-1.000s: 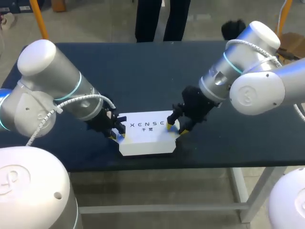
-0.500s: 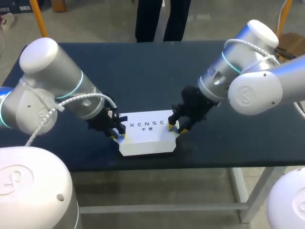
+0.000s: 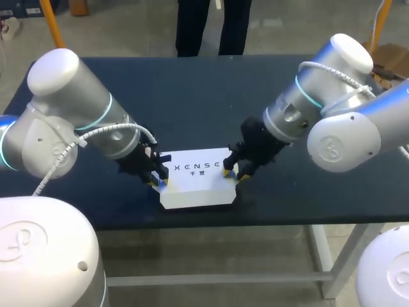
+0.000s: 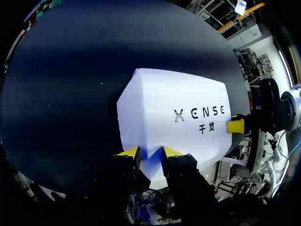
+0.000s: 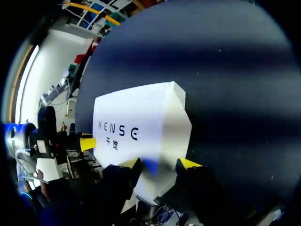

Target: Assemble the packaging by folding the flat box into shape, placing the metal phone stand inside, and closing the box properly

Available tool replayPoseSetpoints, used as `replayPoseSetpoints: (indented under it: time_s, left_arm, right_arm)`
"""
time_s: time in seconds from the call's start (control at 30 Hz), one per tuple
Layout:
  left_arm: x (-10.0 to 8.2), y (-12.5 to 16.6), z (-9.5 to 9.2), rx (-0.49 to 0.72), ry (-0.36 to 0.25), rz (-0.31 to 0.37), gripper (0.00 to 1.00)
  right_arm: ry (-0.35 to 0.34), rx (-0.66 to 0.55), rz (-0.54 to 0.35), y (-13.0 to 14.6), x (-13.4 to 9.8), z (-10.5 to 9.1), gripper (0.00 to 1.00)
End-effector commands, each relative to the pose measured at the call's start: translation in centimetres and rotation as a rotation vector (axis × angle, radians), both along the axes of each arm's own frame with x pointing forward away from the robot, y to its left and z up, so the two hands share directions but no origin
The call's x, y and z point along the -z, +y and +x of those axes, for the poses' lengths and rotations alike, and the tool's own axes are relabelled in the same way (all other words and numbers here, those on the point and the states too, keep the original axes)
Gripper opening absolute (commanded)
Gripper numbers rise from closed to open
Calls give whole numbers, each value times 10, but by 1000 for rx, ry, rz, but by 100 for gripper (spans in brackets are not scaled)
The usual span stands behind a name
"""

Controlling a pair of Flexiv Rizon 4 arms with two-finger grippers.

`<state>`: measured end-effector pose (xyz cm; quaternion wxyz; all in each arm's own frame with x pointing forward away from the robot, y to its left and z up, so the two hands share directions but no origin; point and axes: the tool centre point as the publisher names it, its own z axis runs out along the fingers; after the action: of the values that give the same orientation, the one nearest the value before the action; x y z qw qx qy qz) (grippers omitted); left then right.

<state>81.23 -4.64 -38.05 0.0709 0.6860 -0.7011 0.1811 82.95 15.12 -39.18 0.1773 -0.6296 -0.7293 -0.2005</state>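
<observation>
Seemingly the closing stage is in hand. In the head view the white box (image 3: 195, 182) lies low in the middle of the frame, near the front edge of the dark table (image 3: 192, 96), shaped up with its printed face upward. The left gripper (image 3: 158, 181) comes in from the left and sets its yellow tips on the box's left end. The right gripper (image 3: 233, 174) does the same at the right end. No metal phone stand shows, so whether it is inside cannot be told. In the left wrist view the left gripper (image 4: 150, 151) has its fingers a little parted, with the near end of the box (image 4: 174, 103) running under and between them. They look to bear on it rather than pinch it. One yellow tip of the other arm shows at the far end. In the right wrist view the right gripper (image 5: 160, 164) stands wider apart, also unclosed, its tips on the near end of the box (image 5: 141, 122) and the far yellow tip beyond. The next move probably calls for even pressure from both ends, so the flaps seat without the box sliding or buckling. Dark lettering runs across the top face with two smaller characters beneath. There are no other labels.
</observation>
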Motion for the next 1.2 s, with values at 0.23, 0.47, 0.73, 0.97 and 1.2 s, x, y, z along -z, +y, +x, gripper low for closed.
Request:
replayPoseSetpoints:
  time_s: [0.23,0.47,0.73,0.97,1.2]
  left_arm:
    - [18,7,4,-13,6,-20,36]
    - [21,9,7,0,10,-61,36]
    - [25,7,9,29,12,-120,37]
    - [27,7,9,38,13,-163,38]
    - [29,8,11,50,16,-210,40]
  right_arm:
    - [9,-3,9,2,5,2,52]
    - [22,-6,20,2,6,4,51]
    - [37,-7,37,1,8,6,52]
    - [47,-7,61,1,10,7,50]
    - [58,-11,86,2,11,9,49]
